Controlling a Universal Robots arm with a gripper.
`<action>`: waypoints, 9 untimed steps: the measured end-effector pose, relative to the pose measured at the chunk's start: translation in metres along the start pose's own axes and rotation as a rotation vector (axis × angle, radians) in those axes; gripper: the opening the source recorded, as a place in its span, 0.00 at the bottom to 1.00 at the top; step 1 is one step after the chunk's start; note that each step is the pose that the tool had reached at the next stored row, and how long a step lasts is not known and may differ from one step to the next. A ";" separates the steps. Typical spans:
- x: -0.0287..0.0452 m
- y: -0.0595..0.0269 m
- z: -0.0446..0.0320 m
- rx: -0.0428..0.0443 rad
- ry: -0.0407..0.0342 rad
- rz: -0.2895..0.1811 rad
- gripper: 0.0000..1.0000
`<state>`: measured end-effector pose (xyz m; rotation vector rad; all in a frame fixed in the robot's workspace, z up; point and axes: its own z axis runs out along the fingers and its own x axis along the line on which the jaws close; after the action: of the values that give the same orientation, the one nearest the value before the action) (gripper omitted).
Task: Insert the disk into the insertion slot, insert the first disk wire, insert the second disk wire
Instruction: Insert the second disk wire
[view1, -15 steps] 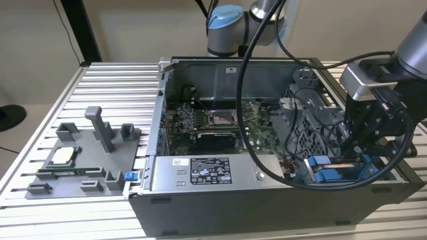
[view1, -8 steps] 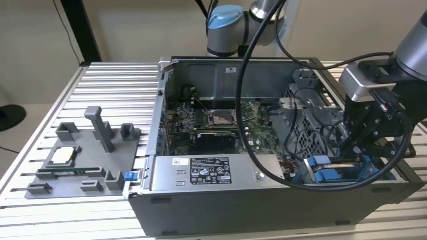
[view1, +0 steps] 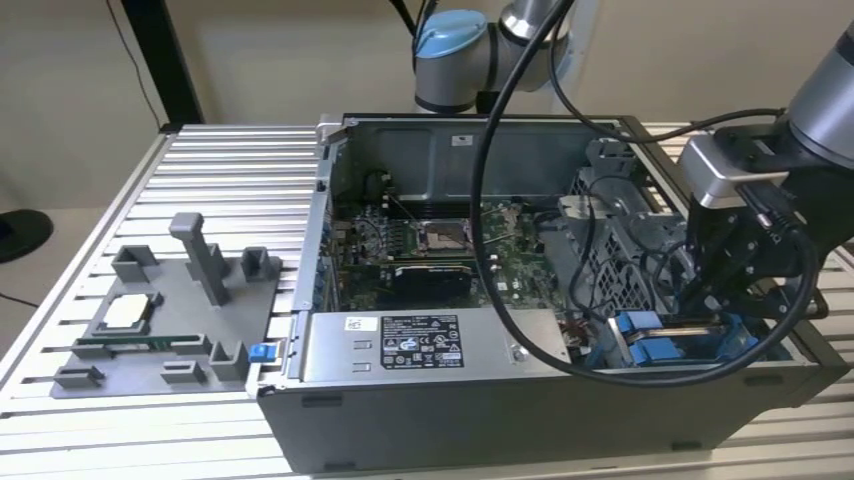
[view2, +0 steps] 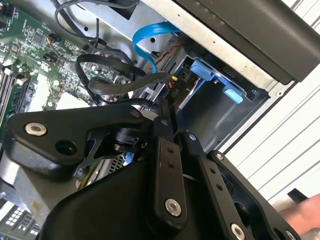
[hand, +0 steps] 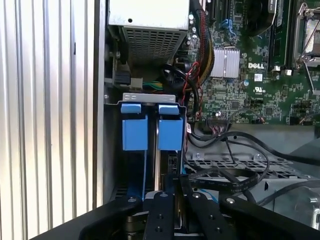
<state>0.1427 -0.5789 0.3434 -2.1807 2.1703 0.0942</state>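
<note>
black linkage of the gripper (hand: 172, 187) sits closest to the camera in both wrist views, its two fingers (view2: 165, 125) brought together into a narrow tip, and whether anything thin is pinched between them cannot be told. that tip hangs just above the insertion slot (hand: 150, 165), a tight bay walled by the computer case (view1: 534, 425) edge on one side and the grey perforated drive cage (hand: 235, 162) on the other, so there is little room sideways. inside the slot the disk (hand: 156, 155) stands on edge, a thin metal strip between two bright blue carrier tabs (hand: 135, 130) that sit side by side at the slot's mouth. loose black cables (hand: 235, 175) loop over the drive cage right beside the gripper, one arching close to the fingers, and a flat blue ribbon cable (view2: 150, 32) curls above the slot in the second wrist view. beyond the slot lies the green motherboard (hand: 260, 85), and past the slot's far end the grey power-supply box (view1: 427, 345). farther off, outside the case, a grey fixture tray (view1: 174, 320) rests on the ribbed metal table (view1: 240, 180), well apart from the slot.
</note>
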 end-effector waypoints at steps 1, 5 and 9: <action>0.0000 0.0000 0.0003 0.0004 0.0001 0.000 0.00; 0.0002 0.0000 0.0017 0.0019 0.0003 0.000 0.00; 0.0002 0.0000 0.0024 0.0025 0.0002 0.000 0.00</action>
<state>0.1427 -0.5789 0.3410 -2.1798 2.1691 0.0912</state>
